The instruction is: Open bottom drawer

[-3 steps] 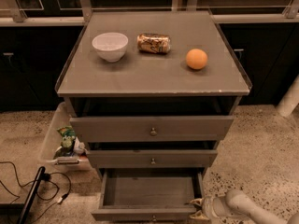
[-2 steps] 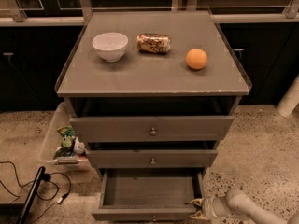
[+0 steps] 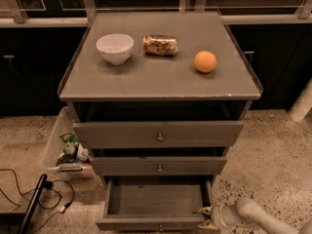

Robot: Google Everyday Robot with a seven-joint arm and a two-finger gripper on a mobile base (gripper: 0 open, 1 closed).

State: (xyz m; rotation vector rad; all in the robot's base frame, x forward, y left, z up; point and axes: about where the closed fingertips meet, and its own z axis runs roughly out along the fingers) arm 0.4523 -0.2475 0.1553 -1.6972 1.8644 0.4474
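Observation:
The bottom drawer (image 3: 156, 201) of the grey three-drawer cabinet stands pulled out, its plain grey box interior showing and nothing visible inside. Its short front (image 3: 146, 224) lies at the frame's lower edge, and a bit of its brass knob (image 3: 160, 227) shows there. My gripper (image 3: 208, 218) is at the drawer's front right corner, low by the floor, with the white arm (image 3: 258, 216) running off to the lower right. The middle drawer (image 3: 159, 165) and the top drawer (image 3: 158, 133) are pushed in.
On the cabinet top (image 3: 161, 79) sit a white bowl (image 3: 115, 48), a can lying on its side (image 3: 160, 45) and an orange (image 3: 205, 61). A clear bin of items (image 3: 68, 150) stands on the floor at the left. Cables (image 3: 29, 199) lie at lower left.

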